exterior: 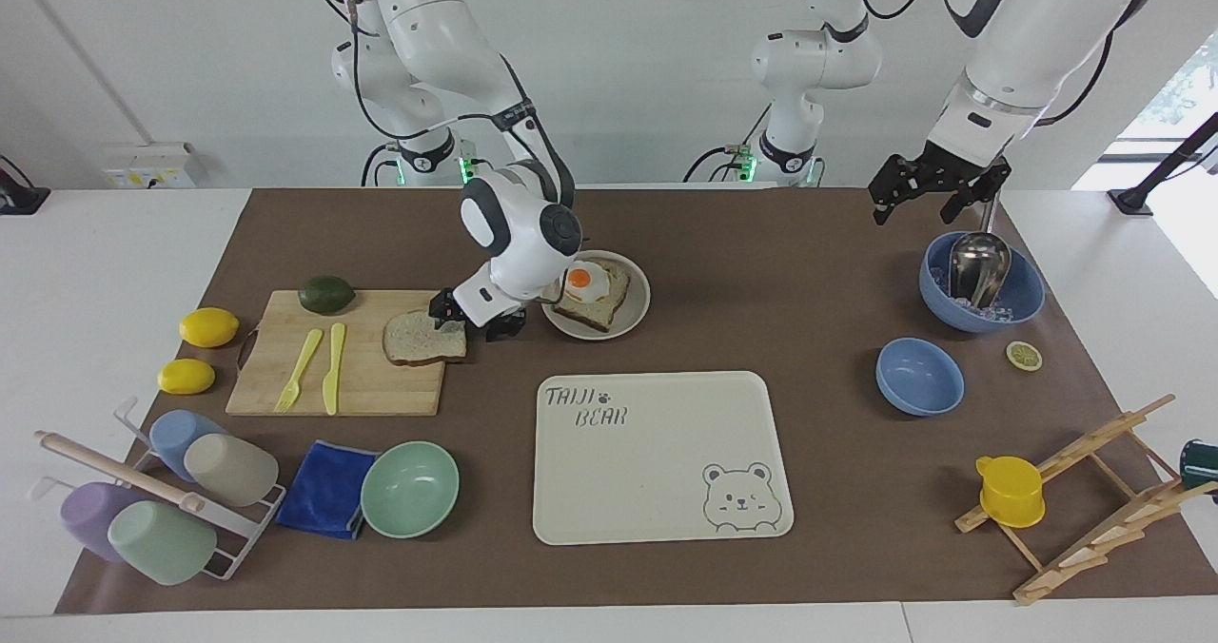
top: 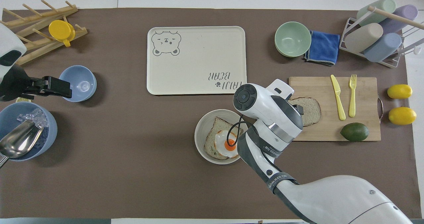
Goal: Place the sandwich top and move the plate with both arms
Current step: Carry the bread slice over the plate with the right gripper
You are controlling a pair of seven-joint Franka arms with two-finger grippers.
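Bread (exterior: 419, 339) on board (exterior: 285, 377); my right hand (exterior: 473, 320) at its edge, grip unreadable; left hand (exterior: 937, 191) waits, apart.

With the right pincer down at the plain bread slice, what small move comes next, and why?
Probably closing on the sandwich top: the right pincer sits low at its corner nearest the plate, with the slice lying flat on the cutting board. The left pincer waits.
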